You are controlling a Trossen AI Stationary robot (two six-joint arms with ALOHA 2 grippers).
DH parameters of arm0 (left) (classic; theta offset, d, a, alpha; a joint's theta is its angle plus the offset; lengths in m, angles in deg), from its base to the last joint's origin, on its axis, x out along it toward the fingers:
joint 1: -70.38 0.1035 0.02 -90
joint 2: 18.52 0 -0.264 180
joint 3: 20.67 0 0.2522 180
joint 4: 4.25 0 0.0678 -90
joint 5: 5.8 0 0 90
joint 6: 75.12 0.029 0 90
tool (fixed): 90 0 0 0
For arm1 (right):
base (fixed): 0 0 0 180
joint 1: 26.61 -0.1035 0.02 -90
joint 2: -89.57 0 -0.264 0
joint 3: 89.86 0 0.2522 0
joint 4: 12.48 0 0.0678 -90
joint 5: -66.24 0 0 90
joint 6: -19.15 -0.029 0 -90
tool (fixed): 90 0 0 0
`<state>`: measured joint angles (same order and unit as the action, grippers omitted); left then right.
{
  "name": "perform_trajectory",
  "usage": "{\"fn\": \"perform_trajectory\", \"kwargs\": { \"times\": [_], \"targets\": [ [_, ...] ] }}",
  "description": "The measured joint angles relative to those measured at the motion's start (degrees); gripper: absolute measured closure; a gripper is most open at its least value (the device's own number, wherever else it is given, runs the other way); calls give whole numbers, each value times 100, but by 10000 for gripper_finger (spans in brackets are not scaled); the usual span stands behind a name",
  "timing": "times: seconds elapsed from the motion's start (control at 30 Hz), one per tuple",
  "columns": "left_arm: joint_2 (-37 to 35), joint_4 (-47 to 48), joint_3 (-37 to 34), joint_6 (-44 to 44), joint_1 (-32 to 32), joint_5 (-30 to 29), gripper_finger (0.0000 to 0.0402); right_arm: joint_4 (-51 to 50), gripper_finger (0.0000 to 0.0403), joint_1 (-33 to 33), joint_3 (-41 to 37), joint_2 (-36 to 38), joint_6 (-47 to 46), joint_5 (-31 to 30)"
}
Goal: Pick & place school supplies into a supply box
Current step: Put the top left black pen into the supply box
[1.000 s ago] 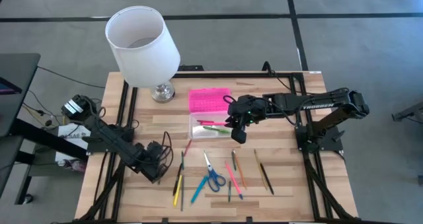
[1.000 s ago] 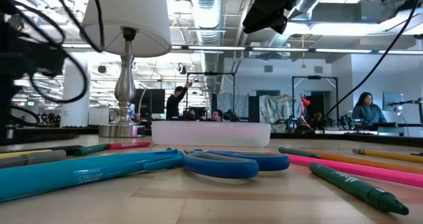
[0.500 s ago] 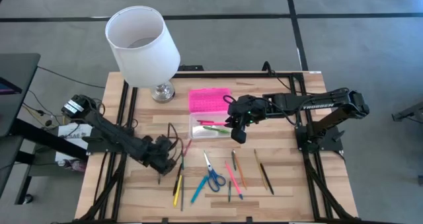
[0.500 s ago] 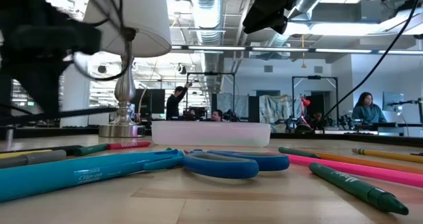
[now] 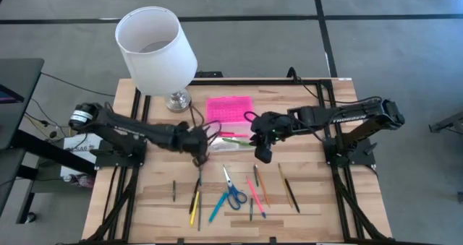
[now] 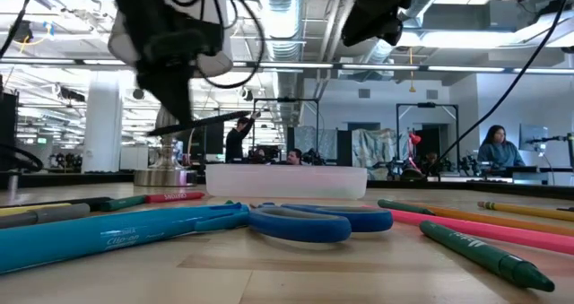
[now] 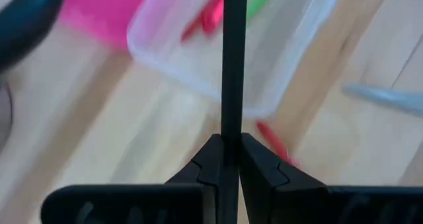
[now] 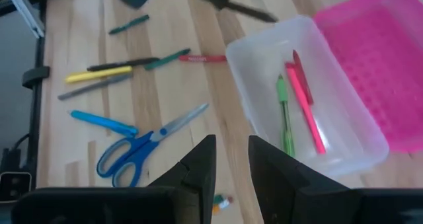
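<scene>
The clear supply box [image 5: 230,139] sits mid-table with its pink ribbed lid [image 5: 230,109] lying open on the far side. Pink and green pens [image 8: 295,95] lie inside it. My left gripper [image 5: 200,144] hangs over the box's left end, shut on a thin dark pen [image 7: 231,65]. My right gripper [image 5: 264,149] hovers open above the box's right end. The blue-handled scissors [image 5: 233,192] and several pens and pencils [image 5: 257,189] lie flat on the near part of the table. My left gripper pinches the dark pen between its two fingers [image 7: 210,163], which point down from above and lie across the pen. The held stretch [image 7: 231,128] lies part-way along it. The pen is lifted clear and nearly level [image 6: 202,123], reaching over the box.
A white lampshade on a metal lamp base [image 5: 177,99] stands at the far left, close to the lid. A dark pen [image 5: 173,191] lies alone near the left. Bare wood [image 5: 311,201] shows at the near right.
My left gripper has risen and swept from the near left of the table toward the far right, up to the box's left end, carrying the dark pen clear of the table. My right gripper has edged slightly toward the near edge.
</scene>
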<state>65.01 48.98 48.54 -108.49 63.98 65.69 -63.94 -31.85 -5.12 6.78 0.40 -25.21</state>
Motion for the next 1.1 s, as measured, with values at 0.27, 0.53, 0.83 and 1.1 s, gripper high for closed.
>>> {"fn": "perform_trajectory", "kwargs": {
  "times": [0.27,0.53,0.83,1.1],
  "targets": [
    [104,-1192,5,1653,1035,791,380,-445,321,-375,-1,0,-514,-625],
    [629,-1813,78,2565,1407,1491,380,-663,321,-593,1,-2,-1038,-939],
    [1524,-1701,615,2827,1417,1647,380,-755,321,-679,-1,-2,-1236,-1070],
    [1600,-1740,733,2986,1435,1322,374,-875,321,-677,0,-2,-1276,-1070]
  ]
}}
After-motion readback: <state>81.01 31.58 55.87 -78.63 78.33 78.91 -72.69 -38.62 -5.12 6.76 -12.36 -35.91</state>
